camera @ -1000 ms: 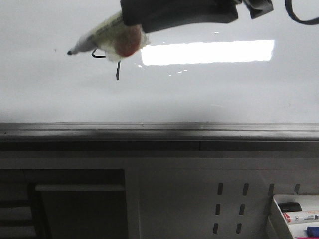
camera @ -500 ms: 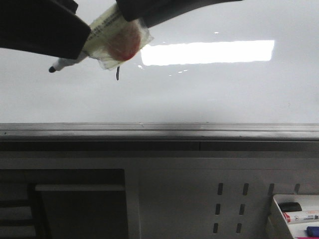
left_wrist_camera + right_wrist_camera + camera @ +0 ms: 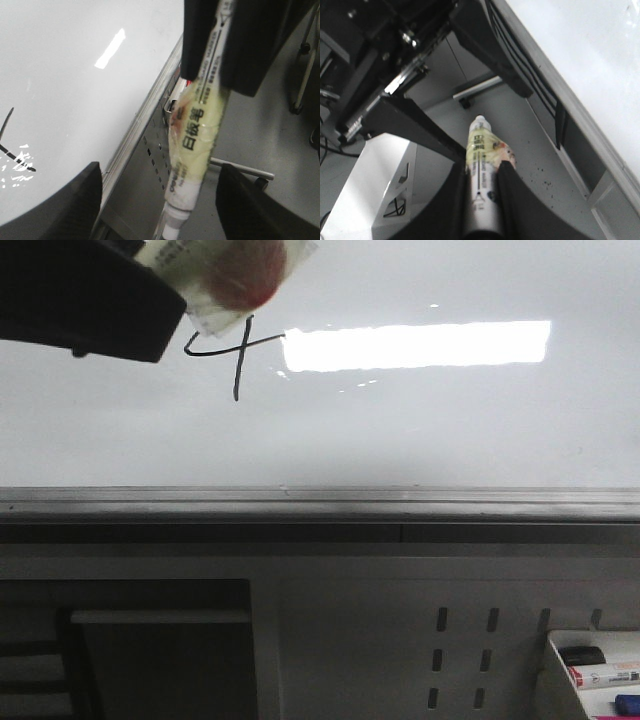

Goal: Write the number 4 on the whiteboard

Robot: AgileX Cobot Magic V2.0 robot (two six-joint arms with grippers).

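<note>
1. Front view: the number 4 (image 3: 232, 352) stands drawn in black on the whiteboard (image 3: 420, 430), upper left, just left of the bright ceiling-light reflection (image 3: 415, 345). Its strokes look complete, so I judge the writing step done and the marker (image 3: 225, 270), wrapped in yellowish tape with a red patch, clear of the board. A dark arm body (image 3: 85, 300) fills the top-left corner and overlaps the marker's left end. Below runs the grey bottom rail (image 3: 320, 502); at bottom right, a white tray (image 3: 590, 670) holds spare markers.

2. Left wrist view: the left gripper (image 3: 160, 200) has its jaws spread wide, and the marker (image 3: 192, 150) passes between them with no contact visible. Part of the 4 shows on the board at far left. Judgement: a handover may be in hand; closing here would call for centring on the barrel.

3. Right wrist view: the right gripper (image 3: 481, 177) is clamped on the marker (image 3: 481, 165), tip pointing away from the camera. Nothing blocks a retreat except the left arm close by, a collision risk.
</note>
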